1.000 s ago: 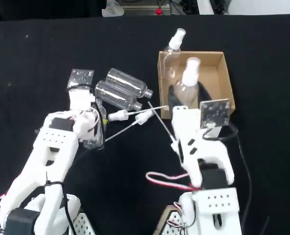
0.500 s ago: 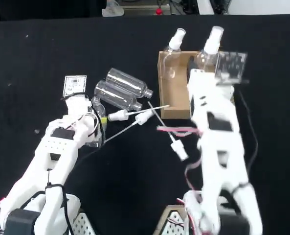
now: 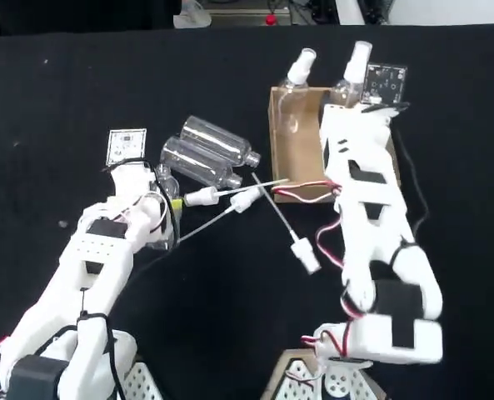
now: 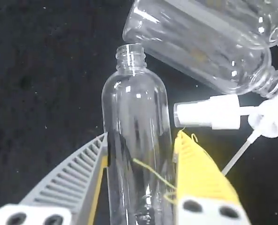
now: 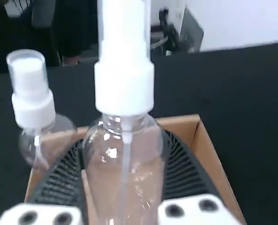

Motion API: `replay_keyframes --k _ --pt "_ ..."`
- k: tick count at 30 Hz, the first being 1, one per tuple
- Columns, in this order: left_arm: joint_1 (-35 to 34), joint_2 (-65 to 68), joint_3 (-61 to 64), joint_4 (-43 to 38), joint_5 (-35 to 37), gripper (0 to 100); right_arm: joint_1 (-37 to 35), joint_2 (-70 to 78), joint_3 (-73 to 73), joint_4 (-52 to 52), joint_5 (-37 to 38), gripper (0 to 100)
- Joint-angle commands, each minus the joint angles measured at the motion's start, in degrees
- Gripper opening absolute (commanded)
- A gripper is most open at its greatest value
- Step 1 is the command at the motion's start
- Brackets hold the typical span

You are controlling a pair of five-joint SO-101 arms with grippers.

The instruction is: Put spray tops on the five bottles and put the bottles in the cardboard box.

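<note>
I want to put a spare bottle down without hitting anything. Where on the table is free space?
The table is bare beyond the lying bottles toward its far left corner, and also right of the cardboard box. It is crowded between those bottles and the box, where loose spray tops lie with their tubes crossing.

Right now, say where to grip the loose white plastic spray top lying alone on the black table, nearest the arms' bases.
Take the white spray top by its chunky cap end, from straight above, jaws across the cap. It lies flat with open table around that end; its dip tube looks too thin to pinch firmly.
</note>
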Motion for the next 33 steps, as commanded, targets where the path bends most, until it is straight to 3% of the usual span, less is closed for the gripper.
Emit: replay_keyframes --k 1,5,33 --pt "-0.4 -0.6 0.7 -3.1 0.4 22 0.7 3.9 -1.2 -14.2 -0.1 1.1" --pt "-0.3 -0.6 1.2 -4.0 0.4 22 1.0 9.4 -1.2 -21.1 -0.3 1.1" --pt "-0.3 -0.6 1.2 -4.0 0.4 22 -1.4 21.4 -7.7 -24.6 -0.2 1.1"
